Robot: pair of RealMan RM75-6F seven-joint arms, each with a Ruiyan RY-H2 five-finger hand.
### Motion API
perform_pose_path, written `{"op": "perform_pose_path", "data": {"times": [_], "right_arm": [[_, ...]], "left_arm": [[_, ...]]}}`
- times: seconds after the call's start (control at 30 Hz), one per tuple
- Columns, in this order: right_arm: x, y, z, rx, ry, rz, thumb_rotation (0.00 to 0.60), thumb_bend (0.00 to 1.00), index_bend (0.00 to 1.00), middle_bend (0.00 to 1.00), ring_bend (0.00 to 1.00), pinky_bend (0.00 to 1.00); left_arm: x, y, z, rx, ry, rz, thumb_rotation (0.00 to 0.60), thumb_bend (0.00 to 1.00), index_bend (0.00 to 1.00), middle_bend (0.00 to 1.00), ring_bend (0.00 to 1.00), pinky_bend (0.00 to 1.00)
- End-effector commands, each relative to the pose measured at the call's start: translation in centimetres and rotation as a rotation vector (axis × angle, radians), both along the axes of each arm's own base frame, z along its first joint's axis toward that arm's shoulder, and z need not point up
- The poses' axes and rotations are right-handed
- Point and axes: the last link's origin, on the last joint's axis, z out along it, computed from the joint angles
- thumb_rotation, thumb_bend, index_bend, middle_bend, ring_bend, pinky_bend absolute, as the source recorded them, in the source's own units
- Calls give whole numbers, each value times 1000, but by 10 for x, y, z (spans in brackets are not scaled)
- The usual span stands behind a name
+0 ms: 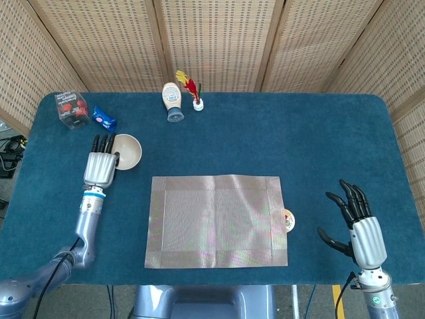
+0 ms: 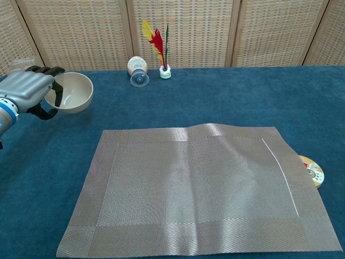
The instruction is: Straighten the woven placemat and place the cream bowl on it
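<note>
The woven placemat (image 1: 218, 220) (image 2: 197, 186) lies flat and square to the table's front edge, with a slight ripple along its far side. My left hand (image 1: 100, 165) (image 2: 27, 90) grips the rim of the cream bowl (image 1: 128, 151) (image 2: 73, 92) and holds it tilted, lifted off the blue cloth, left of and behind the mat. My right hand (image 1: 360, 224) hovers open with fingers spread, to the right of the mat; it does not show in the chest view.
A small round disc (image 1: 289, 220) (image 2: 313, 170) peeks out from under the mat's right edge. At the back stand a toppled bottle (image 1: 172, 101), a feathered shuttlecock (image 1: 192, 90), a blue packet (image 1: 103, 119) and a clear box (image 1: 72, 108). Wicker screens enclose the table.
</note>
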Motion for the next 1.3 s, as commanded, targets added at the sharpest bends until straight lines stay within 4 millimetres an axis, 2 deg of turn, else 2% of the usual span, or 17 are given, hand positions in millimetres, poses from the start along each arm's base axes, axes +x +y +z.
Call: {"op": "perform_pose_path", "data": {"times": [0.03, 0.13, 0.33, 0.53, 0.6, 0.7, 0.9, 1.3], "right_arm": [[1, 1, 1, -1, -3, 6, 600, 379, 213, 0, 0, 0], [2, 2, 2, -3, -6, 10, 600, 378, 213, 0, 0, 0], [2, 4, 4, -3, -13, 9, 600, 379, 213, 0, 0, 0], [2, 4, 7, -7, -24, 9, 600, 379, 213, 0, 0, 0], [1, 4, 9, -9, -34, 5, 600, 378, 213, 0, 0, 0], [1, 3, 11, -10, -43, 5, 600, 378, 213, 0, 0, 0], [0, 3, 15, -14, -57, 6, 600, 378, 213, 0, 0, 0], [1, 5, 18, -15, -71, 12, 600, 378, 213, 0, 0, 0]], "left_arm": [[15, -11, 7, 3, -29, -87, 600, 443, 719, 0, 0, 0], [30, -21, 7, -9, -46, -152, 600, 443, 720, 0, 0, 0], [73, -54, -2, -73, -85, -301, 600, 442, 720, 0, 0, 0], [117, -93, -24, -179, -107, -436, 600, 442, 720, 0, 0, 0], [144, -119, -42, -258, -126, -512, 600, 441, 720, 0, 0, 0], [155, -133, -54, -292, -113, -526, 600, 440, 720, 0, 0, 0], [162, -146, -73, -337, -84, -531, 600, 440, 718, 0, 0, 0], [170, -145, -89, -361, -56, -506, 600, 440, 707, 0, 0, 0]]}}
